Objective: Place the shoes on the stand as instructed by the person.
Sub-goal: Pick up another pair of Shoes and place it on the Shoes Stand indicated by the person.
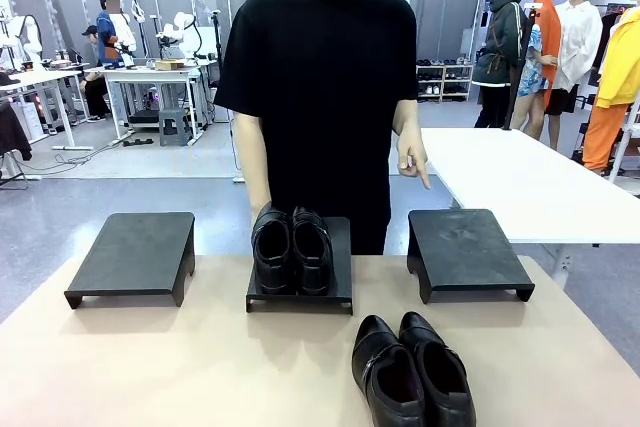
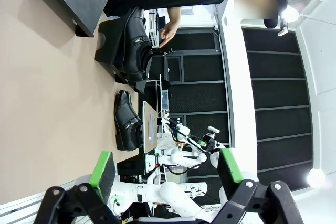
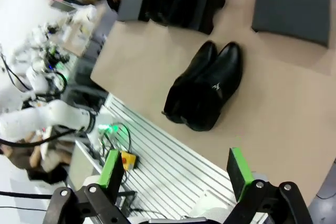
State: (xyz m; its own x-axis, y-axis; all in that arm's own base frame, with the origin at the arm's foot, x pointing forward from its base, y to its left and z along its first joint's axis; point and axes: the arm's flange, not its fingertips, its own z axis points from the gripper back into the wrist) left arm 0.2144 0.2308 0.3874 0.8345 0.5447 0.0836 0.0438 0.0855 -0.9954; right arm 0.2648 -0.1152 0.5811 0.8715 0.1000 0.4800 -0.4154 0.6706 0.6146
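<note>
One pair of glossy black shoes (image 1: pixel 292 250) stands on the middle black stand (image 1: pixel 341 292), also seen as shoes (image 2: pixel 132 43) in the left wrist view. The second pair (image 1: pixel 412 372) lies on the tan table near its front edge, right of centre; it appears as a pair (image 3: pixel 206 87) in the right wrist view and as a single shoe in the left wrist view. The person (image 1: pixel 320 87) in a black T-shirt stands behind the table, one hand (image 1: pixel 413 162) pointing down toward the right stand (image 1: pixel 465 247). My left gripper (image 2: pixel 165 169) and right gripper (image 3: pixel 176 169) are open and hold nothing, well above the table.
An empty black stand (image 1: pixel 135 255) sits at the left of the table. A white table (image 1: pixel 530 182) stands behind at the right. The table's front edge (image 3: pixel 142 111) runs just beyond the loose pair, with a ribbed floor strip below it.
</note>
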